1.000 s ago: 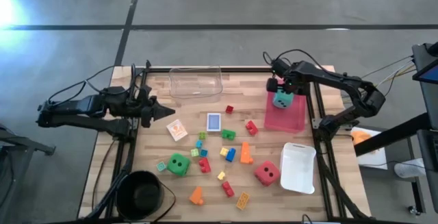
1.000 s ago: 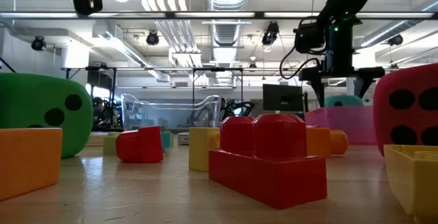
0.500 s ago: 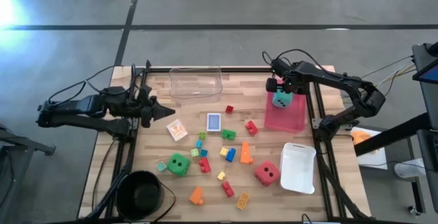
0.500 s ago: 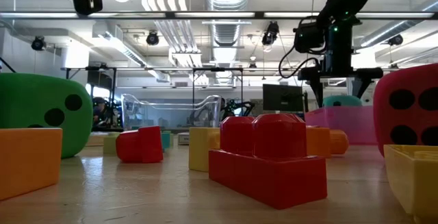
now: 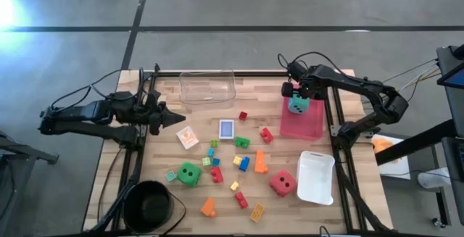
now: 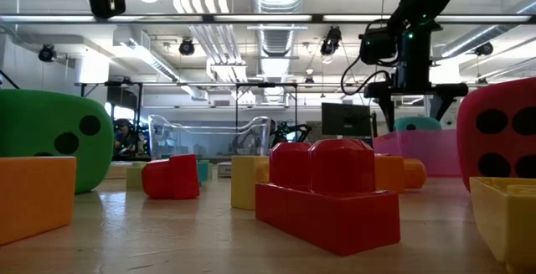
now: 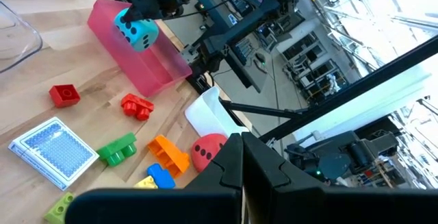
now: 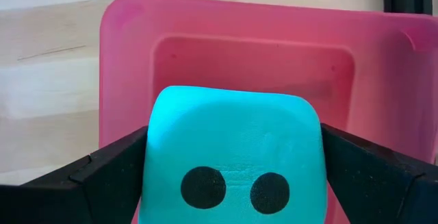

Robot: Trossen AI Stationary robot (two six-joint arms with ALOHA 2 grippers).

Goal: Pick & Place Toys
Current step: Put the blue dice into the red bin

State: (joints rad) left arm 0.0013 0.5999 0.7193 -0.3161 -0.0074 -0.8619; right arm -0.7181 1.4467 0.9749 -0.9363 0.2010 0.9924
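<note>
nothing changed over the last second: right end effector (image 5: 298,96) still parked over the pink tray (image 5: 305,126) at the table's (image 5: 203,197) far right, fingers (image 8: 75,183) spread wide and pressed to both sides of the teal dice (image 5: 298,106), holding it just above the tray's hollow. reads as a pause right before release, so the drop into the tray looks like the step pending; not yet let go. left end effector (image 5: 176,118) closed on nothing, waiting at the table's left edge, pointing inward. counted from above: three dotted dice, the teal one in the grip, a green dice (image 5: 189,173) toward the near left, a red dice (image 5: 283,184) beside the white tray (image 5: 317,177). one blue card box (image 5: 227,129) flat mid-table, one small orange-and-white card (image 5: 188,137) just left of it. roughly seventeen small bricks scattered loose across the middle, red, green, yellow, orange, blue and teal; exact count unsure where they bunch. three trays: pink, white, and a clear tray (image 5: 208,87) at the far edge. one black bowl (image 5: 147,205) at the near left corner. no other toy seen in any tray or the bowl.
</note>
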